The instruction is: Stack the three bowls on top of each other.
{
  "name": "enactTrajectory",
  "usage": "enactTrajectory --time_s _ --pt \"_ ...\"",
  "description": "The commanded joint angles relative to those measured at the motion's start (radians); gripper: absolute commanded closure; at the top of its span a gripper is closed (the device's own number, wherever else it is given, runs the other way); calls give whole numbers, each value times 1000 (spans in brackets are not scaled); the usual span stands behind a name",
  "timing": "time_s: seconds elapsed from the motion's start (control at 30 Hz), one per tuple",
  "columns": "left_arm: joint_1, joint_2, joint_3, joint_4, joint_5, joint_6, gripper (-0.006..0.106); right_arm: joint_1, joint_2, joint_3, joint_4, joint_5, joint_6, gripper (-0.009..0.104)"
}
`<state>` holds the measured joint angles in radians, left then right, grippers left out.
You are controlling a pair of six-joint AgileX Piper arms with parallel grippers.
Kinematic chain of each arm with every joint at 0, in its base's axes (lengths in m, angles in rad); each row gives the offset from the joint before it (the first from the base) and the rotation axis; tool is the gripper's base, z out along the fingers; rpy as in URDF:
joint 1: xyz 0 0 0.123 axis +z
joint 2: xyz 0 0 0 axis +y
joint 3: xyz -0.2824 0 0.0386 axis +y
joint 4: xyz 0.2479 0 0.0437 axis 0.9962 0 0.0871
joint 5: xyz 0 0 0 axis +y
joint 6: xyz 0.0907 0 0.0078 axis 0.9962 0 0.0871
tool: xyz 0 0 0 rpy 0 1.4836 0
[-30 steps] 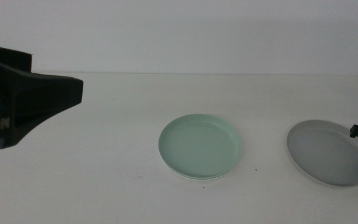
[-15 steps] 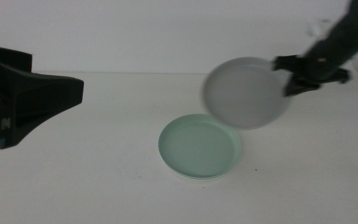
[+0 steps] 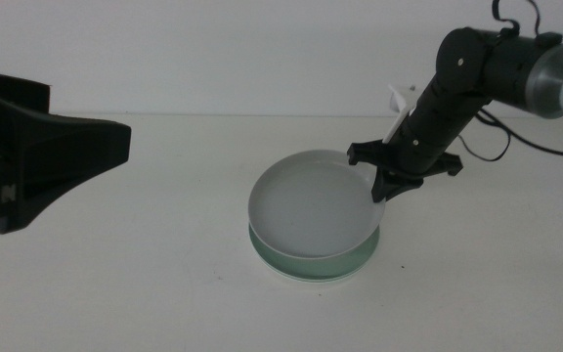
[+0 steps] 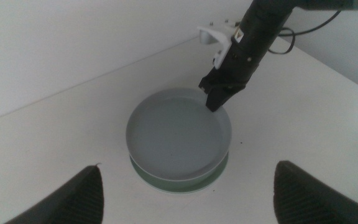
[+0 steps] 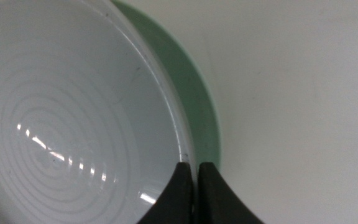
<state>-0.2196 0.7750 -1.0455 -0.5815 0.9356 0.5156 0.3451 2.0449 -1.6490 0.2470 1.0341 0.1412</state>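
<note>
My right gripper (image 3: 384, 186) is shut on the right rim of the grey bowl (image 3: 311, 205). It holds the bowl directly over the mint green bowl (image 3: 313, 271), slightly tilted and very close to it; I cannot tell if they touch. In the right wrist view the jaws (image 5: 196, 171) pinch the grey rim (image 5: 73, 112), with the green bowl (image 5: 194, 93) underneath. The left wrist view shows the grey bowl (image 4: 179, 130) over the green one (image 4: 179, 185). My left gripper (image 3: 66, 147) waits open at the far left, above the table.
The white table (image 3: 164, 284) stretches around the bowls. The right arm (image 3: 477, 68) with its cable reaches in from the back right. The table's far edge meets a pale wall.
The right gripper took the grey bowl from the table's right side, carried it up and left, and lowered it over the mint green bowl. The left arm has not moved.
</note>
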Motion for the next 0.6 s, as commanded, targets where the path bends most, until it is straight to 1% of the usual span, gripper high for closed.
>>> enactTrajectory --time_s 0.0,0.1,0.17,0.23,0.3,0.33,0.37,0.4,0.47,0.57 --pt "2 -2 5 -10 -13 -7 7 4 13 -7 19 -2 0 96" --pt "2 -2 5 -10 -13 -7 7 4 22 -7 18 -5 0 96" --pt "2 -2 5 -10 -13 -7 7 4 28 -7 18 -5 0 94" --pt "2 -2 5 -10 -13 -7 7 4 30 -7 18 -3 0 89" --pt "2 -2 5 -10 -13 -7 7 4 30 -7 24 3 0 80" --pt "2 -2 5 -10 -13 -7 7 4 30 -7 24 6 -6 73" --pt "2 -2 5 -10 -13 -7 7 4 30 -7 24 6 -13 62" --pt "2 -2 5 -10 -13 -7 7 4 30 -7 24 6 -22 54" --pt "2 -2 5 -10 -13 -7 7 1 26 -7 24 15 -56 34" --pt "2 -2 5 -10 -13 -7 7 -17 -2 -9 20 46 -141 13"
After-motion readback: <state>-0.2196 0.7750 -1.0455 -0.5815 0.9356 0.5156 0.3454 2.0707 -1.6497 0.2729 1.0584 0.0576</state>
